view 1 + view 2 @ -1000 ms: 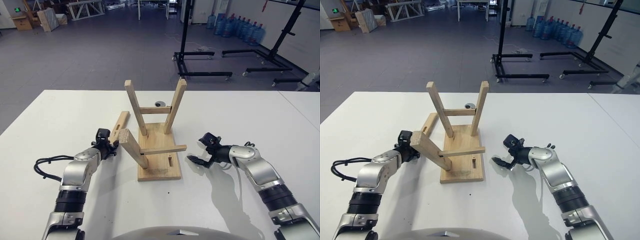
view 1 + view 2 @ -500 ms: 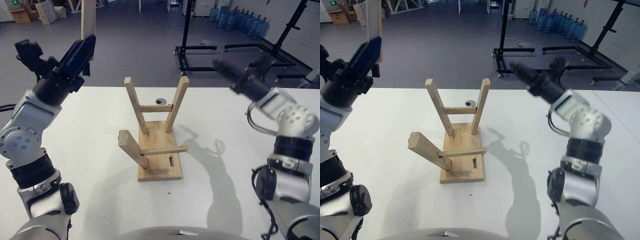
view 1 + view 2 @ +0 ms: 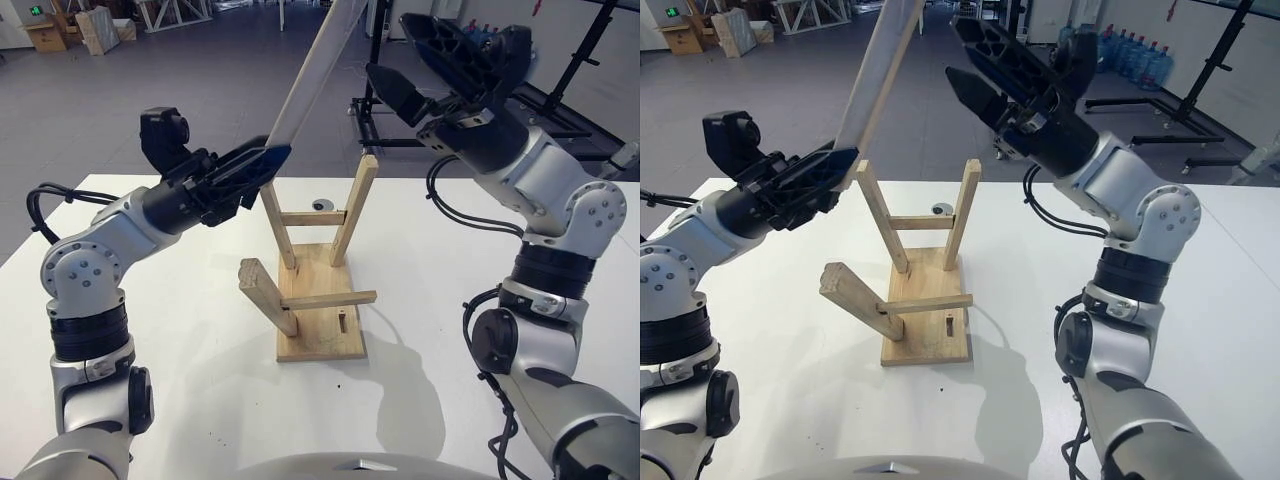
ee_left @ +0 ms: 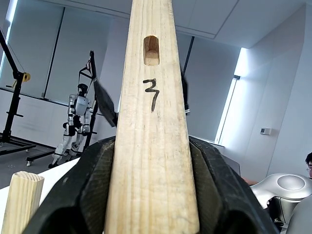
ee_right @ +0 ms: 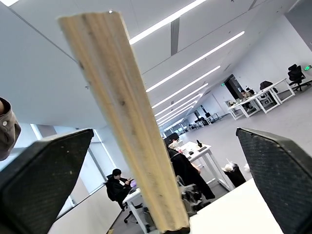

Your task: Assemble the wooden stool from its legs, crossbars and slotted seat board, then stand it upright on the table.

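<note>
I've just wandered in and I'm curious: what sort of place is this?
Probably a robotics lab in an open hall: black wheeled frames on a bare grey floor, blue water bottles at the back, and another humanoid robot in the background.

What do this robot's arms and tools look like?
The left arm and right arm are rounded silver-grey shells with black joints and loose black cables. The left tool and right tool are black, each with two long tapered fingers.

Head stereo over table (image 3: 200, 330); wrists up leg (image 4: 152, 146)
</note>
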### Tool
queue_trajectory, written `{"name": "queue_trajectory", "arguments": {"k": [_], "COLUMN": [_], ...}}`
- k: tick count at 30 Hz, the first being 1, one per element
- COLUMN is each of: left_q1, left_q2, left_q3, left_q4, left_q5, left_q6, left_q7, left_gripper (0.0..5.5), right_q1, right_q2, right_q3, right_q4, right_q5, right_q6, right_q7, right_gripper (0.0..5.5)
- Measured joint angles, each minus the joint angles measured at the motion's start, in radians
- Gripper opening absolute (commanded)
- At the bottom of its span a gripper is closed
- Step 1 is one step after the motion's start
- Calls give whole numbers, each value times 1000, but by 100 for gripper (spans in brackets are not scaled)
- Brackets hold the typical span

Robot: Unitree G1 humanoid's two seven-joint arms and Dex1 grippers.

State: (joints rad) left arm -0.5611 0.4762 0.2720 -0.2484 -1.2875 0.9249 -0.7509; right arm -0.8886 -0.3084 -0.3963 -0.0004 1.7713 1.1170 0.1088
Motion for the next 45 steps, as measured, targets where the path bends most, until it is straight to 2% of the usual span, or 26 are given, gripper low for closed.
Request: {"name": "queue_trajectory", "arguments": {"k": [5, 15, 30, 40, 41, 45], "left_q1": [12, 42, 78, 101, 110, 118], "left_q2": [-6, -18, -19, -18, -18, -19], "left_q3": [-23, -61, -72, -97, -102, -100], "left_q4": [-9, -34, -57, -57, -58, -68], "left_q5": [2, 3, 4, 34, 48, 101], "left_q6": [-1, -3, -7, -7, -7, -52], "left_q7": [3, 9, 12, 13, 15, 38], "left_gripper": [205, 205, 205, 205, 242, 297], "right_q1": [6, 6, 44, 102, 124, 204], "right_q2": [14, 49, 50, 23, 14, 3], "right_q3": [57, 138, 180, 188, 191, 207], "right_q4": [-47, -61, -85, -108, -117, -130], "right_q5": [74, 78, 89, 27, 12, -34], "right_q6": [-81, -191, -236, -247, -247, -242], "right_q7": [-45, -62, -81, -45, -33, -22], "right_gripper": [540, 540, 253, 230, 227, 207]}}
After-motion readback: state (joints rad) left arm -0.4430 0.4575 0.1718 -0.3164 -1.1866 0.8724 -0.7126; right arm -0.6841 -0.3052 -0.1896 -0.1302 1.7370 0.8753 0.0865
